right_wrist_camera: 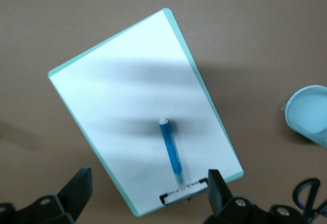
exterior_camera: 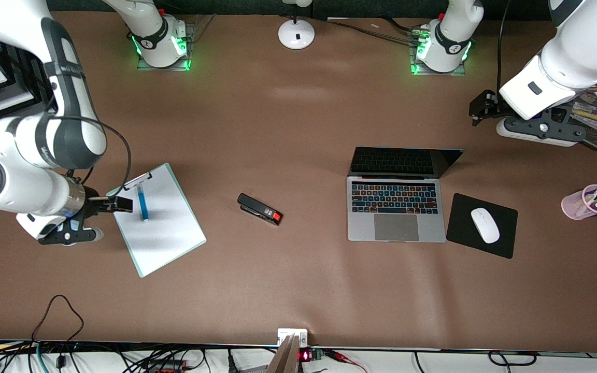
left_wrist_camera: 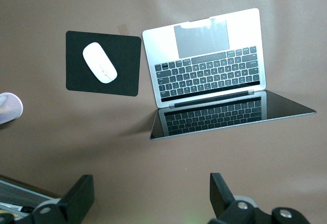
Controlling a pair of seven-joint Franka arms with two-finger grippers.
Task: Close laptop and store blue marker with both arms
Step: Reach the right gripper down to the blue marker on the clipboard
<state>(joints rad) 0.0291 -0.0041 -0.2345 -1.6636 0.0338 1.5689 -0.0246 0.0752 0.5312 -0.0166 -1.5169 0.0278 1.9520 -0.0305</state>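
Two white robot arms reach over a brown table (exterior_camera: 298, 290). The laptop (exterior_camera: 396, 210) sits open on the table, toward the left arm's end and about midway between the edge with the robot bases and the edge by the front camera. Its dark screen is tipped back and its black keys show. A black mouse pad (exterior_camera: 459, 233) lies just beside the laptop, and a white mouse (exterior_camera: 485, 225) rests on the pad. A small pink cup (exterior_camera: 586, 203) with markers in it stands near the table edge at the left arm's end.

The left gripper (exterior_camera: 481, 110) hangs in the air near that same end, over bare table. Its black fingers (left_wrist_camera: 76, 199) are spread wide and hold nothing.

The blue marker (exterior_camera: 143, 202) lies on a white clipboard (exterior_camera: 161, 228) toward the right arm's end of the table. It touches the paper just below the metal clip (right_wrist_camera: 181, 189), with its pale tip pointing away from the clip. The right gripper (exterior_camera: 114, 203) hangs in the air beside the clip end of the clipboard. Its fingers (right_wrist_camera: 217, 191) are spread wide too, with nothing between them.

A black stapler (exterior_camera: 259, 209) with a red end lies between the clipboard and the laptop.
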